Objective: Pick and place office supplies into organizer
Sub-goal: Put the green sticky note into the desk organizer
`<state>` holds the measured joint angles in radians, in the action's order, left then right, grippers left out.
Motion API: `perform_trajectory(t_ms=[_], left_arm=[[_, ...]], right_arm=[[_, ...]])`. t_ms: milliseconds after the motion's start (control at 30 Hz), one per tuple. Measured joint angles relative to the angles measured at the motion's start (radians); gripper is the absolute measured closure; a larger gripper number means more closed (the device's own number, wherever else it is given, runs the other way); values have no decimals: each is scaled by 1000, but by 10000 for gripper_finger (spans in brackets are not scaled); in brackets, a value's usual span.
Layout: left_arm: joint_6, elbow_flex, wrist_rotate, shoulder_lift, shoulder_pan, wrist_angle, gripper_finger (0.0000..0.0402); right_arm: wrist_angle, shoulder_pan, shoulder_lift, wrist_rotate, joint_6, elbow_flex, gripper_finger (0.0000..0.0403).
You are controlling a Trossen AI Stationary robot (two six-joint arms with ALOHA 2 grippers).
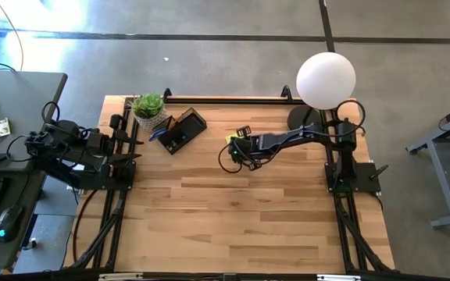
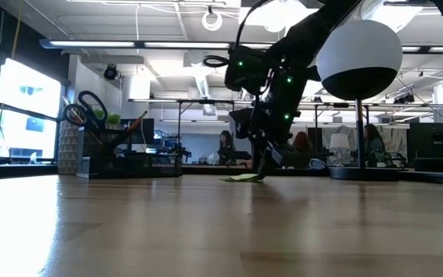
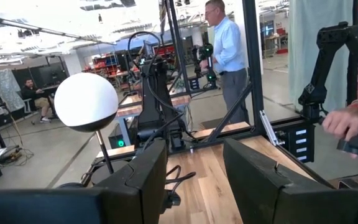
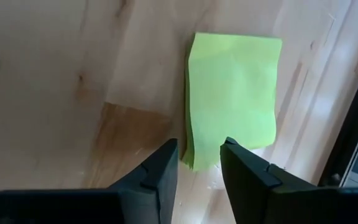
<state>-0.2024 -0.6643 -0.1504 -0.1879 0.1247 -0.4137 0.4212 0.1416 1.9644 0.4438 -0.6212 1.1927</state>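
Sticky-note pad [image 4: 234,96] lies flat on the table [image 1: 233,226], centre-far, w/ right gripper [image 4: 197,163] pointing down over its near edge. Fingers stand apart, one edge of the pad running into the gap; whether they've pinched it I cannot tell. Prob. that low angle is to catch the thin pad by its edge, since it offers nothing to grab from above. Organizer [image 1: 180,130] sits far-left beside the potted plant [image 1: 148,107], scissors [image 2: 91,108] already upright inside. Left gripper [image 3: 194,180] waits at the left edge, fingers apart, nothing held.
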Motion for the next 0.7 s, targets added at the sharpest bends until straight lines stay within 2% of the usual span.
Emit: perform_trajectory(t_ms=[133, 467, 567, 700], left_arm=[[0, 0, 0, 0, 0, 0, 253], [-2, 0, 0, 0, 0, 0, 253], [-3, 0, 0, 0, 0, 0, 253], [-3, 0, 0, 0, 0, 0, 253]], right_arm=[[-20, 10, 19, -6, 11, 0, 289], [-51, -18, 71, 93, -8, 4, 292], [-55, -21, 72, 112, -13, 3, 312], [-64, -26, 74, 117, -7, 1, 365]])
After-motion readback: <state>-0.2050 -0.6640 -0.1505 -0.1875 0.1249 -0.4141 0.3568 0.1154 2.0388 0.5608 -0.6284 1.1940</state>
